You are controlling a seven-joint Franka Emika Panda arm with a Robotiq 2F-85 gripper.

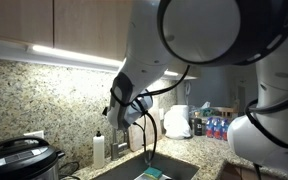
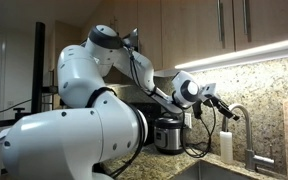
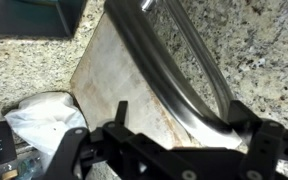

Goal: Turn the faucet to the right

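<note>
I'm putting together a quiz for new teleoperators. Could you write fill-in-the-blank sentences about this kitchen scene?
1. The gripper has its jaws ___.
2. Between the cooker and the faucet stands a white soap ___.
3. The faucet arches over the ___.
Missing words: open; bottle; sink.

White arm [image 2: 84, 70] outstretched, black gripper [image 2: 228, 108] at its end wide open.
</note>
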